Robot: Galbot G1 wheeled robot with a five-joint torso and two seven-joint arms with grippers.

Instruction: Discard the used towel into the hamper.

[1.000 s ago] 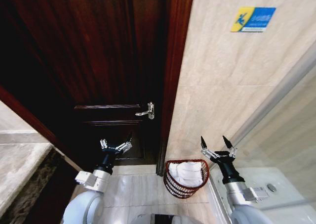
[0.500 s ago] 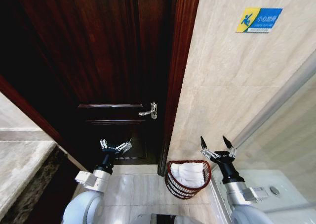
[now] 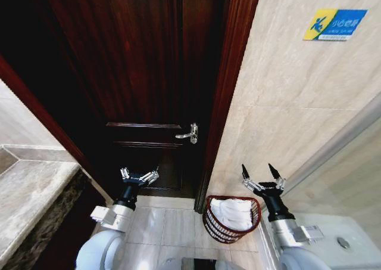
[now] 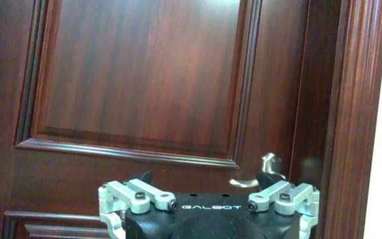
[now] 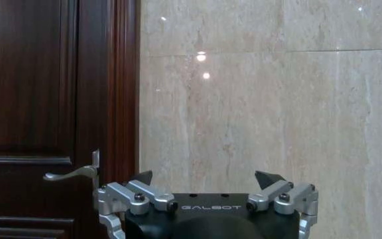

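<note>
The hamper (image 3: pixel 215 228), a small dark red-brown wire basket, stands on the floor by the door frame. A white towel (image 3: pixel 232 213) lies folded inside it. My right gripper (image 3: pixel 262 173) hangs open just right of and above the hamper's rim, with nothing between its fingers. My left gripper (image 3: pixel 139 174) is open too, held in front of the dark door, well left of the hamper. In the left wrist view the left gripper (image 4: pixel 204 178) faces the door panel. In the right wrist view the right gripper (image 5: pixel 204 177) faces the tiled wall.
A dark wooden door (image 3: pixel 137 73) with a silver lever handle (image 3: pixel 189 134) stands ahead. The beige tiled wall (image 3: pixel 286 103) carries a blue and yellow sign (image 3: pixel 334 24). A stone counter (image 3: pixel 30 192) lies at the left, a white fixture (image 3: pixel 333 234) at the right.
The whole head view has shifted: door, handle, sign and hamper have slid to the right, so the camera has turned. Both grippers keep their pose and stay open.
</note>
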